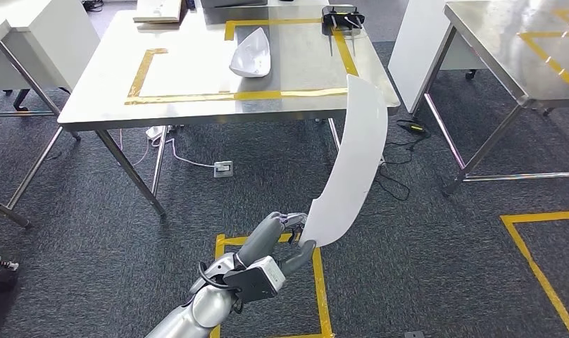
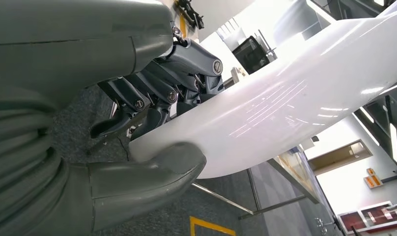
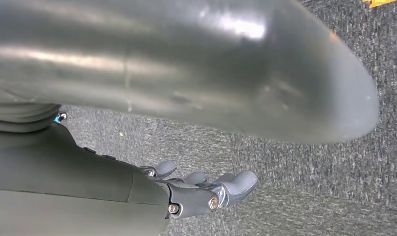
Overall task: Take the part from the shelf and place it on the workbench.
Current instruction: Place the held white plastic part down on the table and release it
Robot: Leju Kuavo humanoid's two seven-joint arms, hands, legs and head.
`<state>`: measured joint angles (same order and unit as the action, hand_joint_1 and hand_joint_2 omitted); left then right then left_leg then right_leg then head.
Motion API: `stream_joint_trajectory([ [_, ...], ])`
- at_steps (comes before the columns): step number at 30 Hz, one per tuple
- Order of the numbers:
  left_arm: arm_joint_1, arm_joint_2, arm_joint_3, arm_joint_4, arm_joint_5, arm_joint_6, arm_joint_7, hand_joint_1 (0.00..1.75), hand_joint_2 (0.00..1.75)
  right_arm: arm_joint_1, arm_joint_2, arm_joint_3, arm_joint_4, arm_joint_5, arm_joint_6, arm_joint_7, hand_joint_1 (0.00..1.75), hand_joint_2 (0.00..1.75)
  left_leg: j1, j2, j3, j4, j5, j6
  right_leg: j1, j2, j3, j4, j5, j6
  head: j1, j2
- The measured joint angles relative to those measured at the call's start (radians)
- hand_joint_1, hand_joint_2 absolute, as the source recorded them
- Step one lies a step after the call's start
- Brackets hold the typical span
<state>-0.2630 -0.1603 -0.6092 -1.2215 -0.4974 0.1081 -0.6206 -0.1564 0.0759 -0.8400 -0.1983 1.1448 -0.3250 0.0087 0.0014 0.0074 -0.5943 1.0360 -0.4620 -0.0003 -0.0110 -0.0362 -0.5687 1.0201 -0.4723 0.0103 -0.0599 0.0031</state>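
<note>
The left hand (image 1: pixel 290 232) grips the long white panel (image 1: pixel 352 162) by its lower end (long axis rising toward the worktop (image 1: pixel 197 70) ahead).

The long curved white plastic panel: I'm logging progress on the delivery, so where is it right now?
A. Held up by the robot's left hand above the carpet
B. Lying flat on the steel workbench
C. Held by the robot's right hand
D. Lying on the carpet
A: the left hand grips the lower end of the long curved white plastic panel, which stands over the grey carpet, short of the steel workbench.
</note>
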Motion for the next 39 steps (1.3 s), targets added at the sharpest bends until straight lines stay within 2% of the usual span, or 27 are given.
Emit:
stream_joint_trajectory([
  [7, 0.000, 0.003, 0.000, -0.001, 0.000, 0.004, 0.000, 1.75, 1.75, -0.001, 0.000, 0.000, 0.000, 0.007, 0.000, 0.017, 0.00, 0.00, -0.008, 0.000, -0.001, 0.003, -0.003, 0.005, -0.005, 0.000, 0.000, -0.001, 0.001, 0.005, 0.000, 0.000],
  [10, 0.000, 0.003, -0.002, -0.003, 0.000, 0.002, 0.001, 1.75, 1.75, 0.000, 0.002, 0.000, 0.000, 0.003, -0.005, 0.014, 0.00, 0.00, -0.012, -0.002, -0.005, 0.003, -0.004, 0.013, -0.008, -0.004, 0.002, -0.003, 0.002, 0.012, 0.000, 0.000],
  [12, 0.000, 0.002, -0.004, -0.006, 0.000, 0.000, 0.001, 1.75, 1.75, 0.000, 0.002, 0.000, 0.000, 0.000, -0.008, 0.008, 0.00, 0.00, -0.007, -0.008, 0.000, -0.008, 0.002, 0.022, -0.010, -0.005, 0.003, -0.001, -0.003, 0.018, 0.000, 0.000],
  [14, -0.002, 0.000, -0.007, -0.009, 0.000, -0.001, 0.001, 1.75, 1.75, 0.001, 0.002, 0.000, 0.000, -0.002, -0.009, 0.005, 0.00, 0.00, 0.002, -0.016, 0.009, -0.021, 0.011, 0.032, -0.012, 0.010, -0.020, 0.054, -0.043, 0.024, 0.002, 0.000],
  [16, -0.001, -0.001, -0.010, -0.009, 0.000, -0.003, 0.002, 1.75, 1.75, 0.003, 0.001, 0.000, 0.000, -0.002, -0.009, 0.004, 0.00, 0.00, 0.005, -0.027, 0.006, -0.023, 0.015, 0.035, -0.014, 0.026, -0.078, 0.181, -0.106, 0.028, 0.005, 0.000],
  [17, 0.001, -0.001, -0.011, -0.007, 0.000, -0.004, 0.002, 1.75, 1.75, 0.004, 0.001, 0.000, 0.000, -0.002, -0.009, 0.004, 0.00, 0.00, 0.005, -0.035, 0.004, -0.022, 0.015, 0.034, -0.015, 0.028, -0.107, 0.239, -0.126, 0.030, 0.006, 0.000],
  [18, 0.003, 0.000, -0.011, -0.006, 0.000, -0.005, 0.003, 1.75, 1.75, 0.006, 0.001, 0.000, 0.000, -0.001, -0.009, 0.004, 0.00, 0.00, 0.006, -0.044, 0.003, -0.020, 0.015, 0.032, -0.017, 0.028, -0.122, 0.267, -0.128, 0.032, 0.006, 0.000],
  [19, 0.003, 0.000, -0.012, -0.005, 0.000, -0.005, 0.004, 1.75, 1.75, 0.007, 0.001, 0.000, 0.000, 0.000, -0.009, 0.004, 0.00, 0.00, 0.007, -0.054, 0.001, -0.017, 0.015, 0.029, -0.019, 0.029, -0.119, 0.256, -0.110, 0.033, 0.006, 0.000],
  [20, 0.004, 0.000, -0.012, -0.004, 0.000, -0.004, 0.004, 1.75, 1.75, 0.007, 0.001, 0.000, 0.000, 0.002, -0.009, 0.005, 0.00, 0.00, 0.010, -0.066, 0.000, -0.013, 0.014, 0.024, -0.021, 0.034, -0.095, 0.206, -0.077, 0.034, 0.006, 0.000],
  [22, 0.004, 0.000, -0.013, -0.004, 0.000, -0.003, 0.005, 1.75, 1.75, 0.007, 0.001, 0.000, 0.000, 0.004, -0.009, 0.005, 0.00, 0.00, 0.014, -0.086, -0.004, -0.002, 0.009, 0.009, -0.027, 0.066, -0.032, 0.075, -0.025, 0.037, 0.006, 0.000],
  [23, 0.004, 0.000, -0.014, -0.004, -0.001, -0.002, 0.006, 1.75, 1.75, 0.007, 0.002, 0.000, 0.001, 0.004, -0.009, 0.006, 0.00, 0.00, 0.015, -0.095, -0.008, 0.002, 0.008, 0.001, -0.028, 0.080, -0.012, 0.034, -0.016, 0.034, 0.007, 0.000],
  [24, 0.005, 0.000, -0.015, -0.004, -0.002, -0.001, 0.006, 1.75, 1.75, 0.007, 0.002, 0.000, 0.001, 0.003, -0.009, 0.006, 0.00, 0.00, 0.014, -0.102, -0.012, 0.004, 0.009, -0.008, -0.026, 0.089, -0.006, 0.017, -0.018, 0.030, 0.007, 0.000],
  [26, 0.009, 0.002, -0.016, -0.003, -0.003, 0.001, 0.006, 1.75, 1.75, 0.006, 0.003, 0.000, 0.001, -0.001, -0.009, 0.004, 0.00, 0.00, 0.016, -0.116, -0.017, 0.000, 0.015, -0.023, -0.023, 0.079, -0.007, 0.019, -0.017, 0.012, 0.008, 0.000],
  [27, 0.011, 0.004, -0.016, -0.003, -0.003, 0.002, 0.006, 1.75, 1.75, 0.005, 0.004, 0.000, 0.001, -0.003, -0.009, 0.001, 0.00, 0.00, 0.017, -0.110, -0.020, 0.001, 0.013, -0.029, -0.022, 0.072, -0.006, 0.018, -0.015, 0.003, 0.008, 0.000],
  [29, 0.012, 0.006, -0.016, -0.003, -0.004, 0.003, 0.007, 1.75, 1.75, 0.004, 0.005, 0.000, 0.001, -0.009, -0.009, -0.008, 0.00, 0.00, 0.015, -0.070, -0.044, 0.048, -0.015, -0.035, -0.023, 0.059, -0.003, 0.015, -0.012, -0.014, 0.004, 0.000],
  [30, 0.012, 0.006, -0.016, -0.003, -0.004, 0.003, 0.007, 1.75, 1.75, 0.005, 0.005, -0.001, 0.001, -0.014, -0.010, -0.014, 0.00, 0.00, 0.014, -0.044, -0.069, 0.102, -0.044, -0.036, -0.020, 0.052, -0.002, 0.014, -0.012, -0.020, 0.003, 0.000],
  [31, 0.011, 0.007, -0.016, -0.003, -0.005, 0.003, 0.007, 1.75, 1.75, 0.007, 0.005, -0.003, 0.001, -0.019, -0.010, -0.019, 0.00, 0.00, 0.013, -0.028, -0.100, 0.169, -0.076, -0.037, -0.017, 0.046, -0.003, 0.014, -0.013, -0.024, 0.001, 0.000],
  [32, 0.011, 0.007, -0.016, -0.002, -0.005, 0.003, 0.008, 1.75, 1.75, 0.009, 0.005, -0.006, 0.001, -0.023, -0.011, -0.023, 0.00, 0.00, 0.013, -0.020, -0.129, 0.232, -0.100, -0.037, -0.014, 0.039, -0.003, 0.015, -0.013, -0.026, 0.001, 0.000],
  [33, 0.012, 0.008, -0.016, -0.001, -0.006, 0.003, 0.010, 1.75, 1.75, 0.010, 0.005, -0.008, 0.001, -0.026, -0.011, -0.025, 0.00, 0.00, 0.013, -0.017, -0.146, 0.271, -0.108, -0.036, -0.011, 0.033, -0.003, 0.015, -0.014, -0.027, 0.001, 0.000],
  [34, 0.012, 0.008, -0.016, 0.000, -0.007, 0.003, 0.013, 1.75, 1.75, 0.011, 0.005, -0.009, 0.001, -0.028, -0.011, -0.027, 0.00, 0.00, 0.012, -0.016, -0.145, 0.272, -0.098, -0.033, -0.009, 0.029, -0.003, 0.015, -0.014, -0.027, 0.001, 0.000],
  [35, 0.012, 0.008, -0.016, 0.000, -0.008, 0.003, 0.016, 1.75, 1.75, 0.011, 0.005, -0.011, 0.001, -0.030, -0.011, -0.027, 0.00, 0.00, 0.011, -0.015, -0.124, 0.235, -0.072, -0.029, -0.007, 0.026, -0.001, 0.015, -0.015, -0.028, 0.001, 0.000],
  [37, 0.010, 0.008, -0.016, 0.000, -0.011, 0.003, 0.021, 1.75, 1.75, 0.011, 0.007, -0.012, 0.001, -0.031, -0.012, -0.029, 0.00, 0.00, 0.006, -0.010, -0.052, 0.102, -0.018, -0.016, -0.004, 0.022, 0.001, 0.015, -0.016, -0.026, 0.001, 0.000],
  [39, 0.008, 0.007, -0.016, 0.000, -0.014, 0.003, 0.024, 1.75, 1.75, 0.011, 0.008, -0.015, 0.001, -0.032, -0.013, -0.029, 0.00, 0.00, 0.001, -0.005, -0.007, 0.016, 0.000, -0.008, 0.000, 0.020, -0.002, 0.017, -0.018, -0.020, 0.002, 0.000],
])
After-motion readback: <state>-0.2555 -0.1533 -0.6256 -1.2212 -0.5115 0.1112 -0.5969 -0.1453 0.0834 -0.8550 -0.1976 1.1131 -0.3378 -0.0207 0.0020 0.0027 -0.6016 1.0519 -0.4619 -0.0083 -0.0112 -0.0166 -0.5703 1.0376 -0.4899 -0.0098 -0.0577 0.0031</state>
